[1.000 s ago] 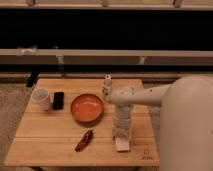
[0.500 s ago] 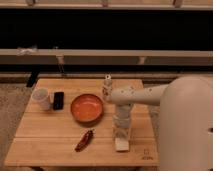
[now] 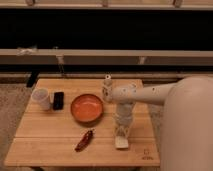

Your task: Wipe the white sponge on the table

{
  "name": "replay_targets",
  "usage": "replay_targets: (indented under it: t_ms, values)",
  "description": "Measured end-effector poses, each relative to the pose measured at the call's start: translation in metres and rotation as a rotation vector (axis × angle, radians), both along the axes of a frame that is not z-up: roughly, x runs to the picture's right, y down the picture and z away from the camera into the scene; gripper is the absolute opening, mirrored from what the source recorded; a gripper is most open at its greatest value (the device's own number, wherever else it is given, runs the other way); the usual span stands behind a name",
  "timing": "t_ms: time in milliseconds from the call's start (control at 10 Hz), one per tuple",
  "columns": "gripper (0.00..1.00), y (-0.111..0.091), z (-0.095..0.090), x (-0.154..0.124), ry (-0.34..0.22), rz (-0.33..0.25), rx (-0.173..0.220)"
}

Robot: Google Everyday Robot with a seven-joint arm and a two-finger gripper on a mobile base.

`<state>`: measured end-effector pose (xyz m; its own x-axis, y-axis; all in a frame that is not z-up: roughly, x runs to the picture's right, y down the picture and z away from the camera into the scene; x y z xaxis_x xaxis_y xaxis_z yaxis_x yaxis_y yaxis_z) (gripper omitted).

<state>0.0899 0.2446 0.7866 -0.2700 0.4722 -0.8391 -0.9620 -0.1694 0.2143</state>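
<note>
Gripper (image 3: 121, 134), clamped on the white sponge (image 3: 121, 143) nr the table's (image 3: 45, 134) near edge, right of a red chilli (image 3: 84, 140): light pressure & flat strokes are advised, w/ orange bowl (image 3: 87, 108) & small white bottle (image 3: 107, 88) avoided.

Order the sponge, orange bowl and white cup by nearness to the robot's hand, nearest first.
The hand is low over the table, front right.
1. Sponge, in its grip.
2. Orange bowl, mid-table.
3. White cup, far left edge.
</note>
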Motion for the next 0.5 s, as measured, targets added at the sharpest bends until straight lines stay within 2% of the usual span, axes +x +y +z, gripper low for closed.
replay_targets:
  t_ms: [500]
  values:
    - [0.00,-0.012,0.016,0.013,0.015,0.003,0.048]
